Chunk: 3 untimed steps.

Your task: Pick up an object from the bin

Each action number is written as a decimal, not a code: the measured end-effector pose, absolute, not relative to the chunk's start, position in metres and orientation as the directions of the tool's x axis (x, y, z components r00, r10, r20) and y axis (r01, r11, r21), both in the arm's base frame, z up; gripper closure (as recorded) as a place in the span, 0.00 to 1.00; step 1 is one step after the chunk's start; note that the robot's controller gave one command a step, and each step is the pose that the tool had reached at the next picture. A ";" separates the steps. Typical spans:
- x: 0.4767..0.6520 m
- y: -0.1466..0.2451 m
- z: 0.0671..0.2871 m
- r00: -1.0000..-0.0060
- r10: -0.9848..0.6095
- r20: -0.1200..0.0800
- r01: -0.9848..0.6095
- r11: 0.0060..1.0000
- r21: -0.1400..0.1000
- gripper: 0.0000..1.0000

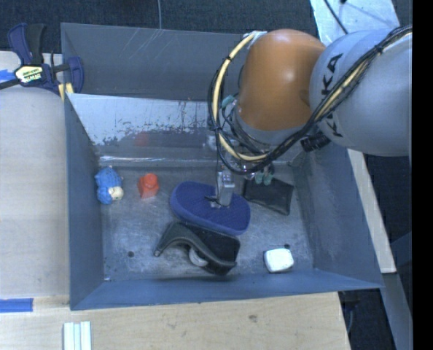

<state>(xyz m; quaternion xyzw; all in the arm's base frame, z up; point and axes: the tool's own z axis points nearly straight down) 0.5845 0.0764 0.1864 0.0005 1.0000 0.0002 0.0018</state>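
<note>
My gripper [223, 195] reaches down into the middle of the bin, its visible finger touching the top of a blue oval pad-like thing [202, 208]. Just in front of that lies a black tool with a curved handle [200, 248], partly under the blue thing's edge. A black rectangular block [271, 195] sits right of the gripper.
A small blue toy figure [108, 185] and a small orange-red piece [149, 186] lie at the bin's left back. A white block [278, 260] rests near the front right corner. The arm with its orange cover and cables hangs over the back right.
</note>
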 end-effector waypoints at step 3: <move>0.614 0.132 0.210 -0.837 -0.547 -0.013 -0.547 0.837 -0.005 1.00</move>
